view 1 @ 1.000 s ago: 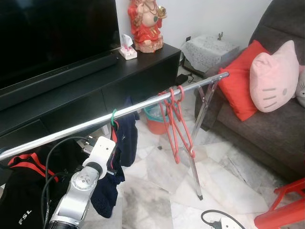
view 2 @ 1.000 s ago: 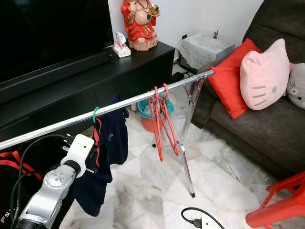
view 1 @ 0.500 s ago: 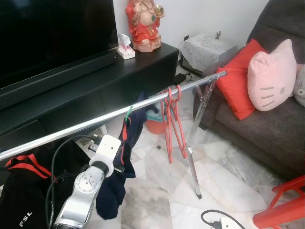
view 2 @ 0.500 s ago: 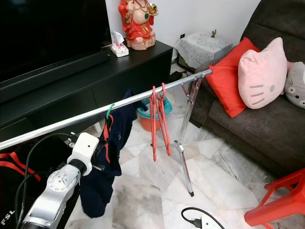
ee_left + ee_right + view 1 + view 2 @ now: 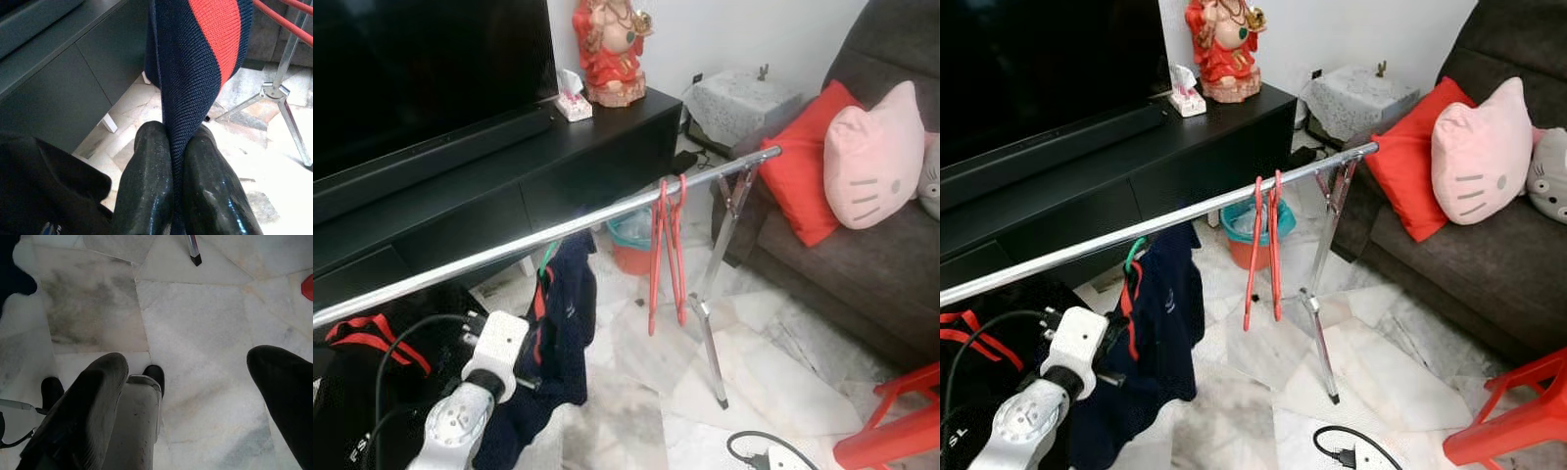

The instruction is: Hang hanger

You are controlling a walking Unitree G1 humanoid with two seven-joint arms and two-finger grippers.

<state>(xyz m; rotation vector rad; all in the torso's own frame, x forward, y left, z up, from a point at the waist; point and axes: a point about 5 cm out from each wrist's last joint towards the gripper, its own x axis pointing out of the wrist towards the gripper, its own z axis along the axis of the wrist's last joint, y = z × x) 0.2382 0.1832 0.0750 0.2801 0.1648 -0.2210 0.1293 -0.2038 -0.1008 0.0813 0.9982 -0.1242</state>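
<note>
A chrome clothes rail (image 5: 607, 211) runs across in front of me. A green hanger (image 5: 546, 258) is just below it and carries a navy garment with a red stripe (image 5: 564, 318). My left gripper (image 5: 177, 166) is shut on the lower part of that garment, the cloth pinched between both black fingers (image 5: 146, 181). The silver left arm (image 5: 470, 406) reaches up from the lower left. Further along the rail hang red hangers (image 5: 664, 245), seen edge-on. My right gripper (image 5: 195, 382) hangs open above the marble floor, holding nothing.
A black TV cabinet (image 5: 509, 186) stands close behind the rail. The rack's leg (image 5: 710, 343) stands on the marble floor, with an orange bucket (image 5: 628, 245) behind it. At right are a grey sofa (image 5: 862, 264), a red stool (image 5: 901, 431) and the white top of my right gripper. Black clothing (image 5: 352, 392) hangs at the left.
My left arm has moved nearer to me with the navy garment still pinched. The garment has swung. The red hangers have turned and now hang straight, edge-on.
</note>
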